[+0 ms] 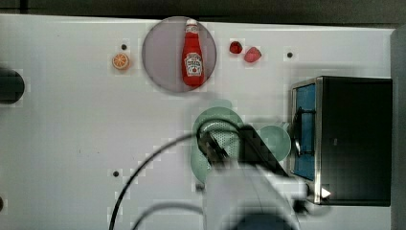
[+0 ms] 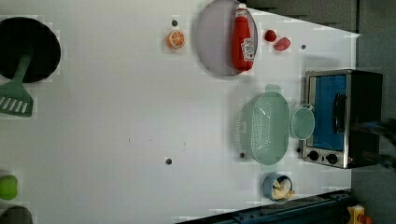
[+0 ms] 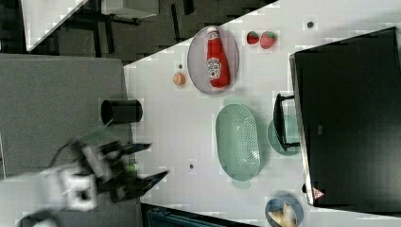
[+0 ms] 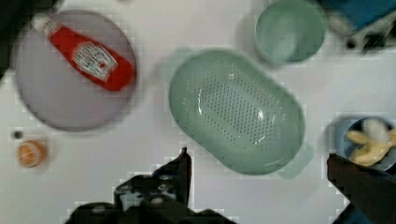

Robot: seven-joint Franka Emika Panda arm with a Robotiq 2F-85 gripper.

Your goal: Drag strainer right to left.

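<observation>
The strainer (image 4: 236,112), a pale mint-green oval colander dotted with holes, rests on the white table just in front of the toaster oven. In the left view the strainer (image 2: 266,128) lies beside the smaller round mint mug (image 2: 302,122); in the right view the strainer (image 3: 238,142) is in full sight. My gripper (image 4: 257,156) is open, hanging above the table with its two dark fingers (image 4: 182,168) wide apart and nothing between them. The wrist view shows the strainer's near rim between the fingertips. In the top view my arm covers part of the strainer (image 1: 215,120). The gripper (image 3: 149,163) looks blurred in the right view.
A toaster oven (image 2: 343,116) stands against the mug. A grey-lilac plate (image 1: 163,52) carries a ketchup bottle (image 1: 193,55). An orange slice (image 1: 120,61), two strawberries (image 1: 252,54), a blue bowl of banana (image 2: 278,185), and a black pan with a green spatula (image 2: 16,98) lie around.
</observation>
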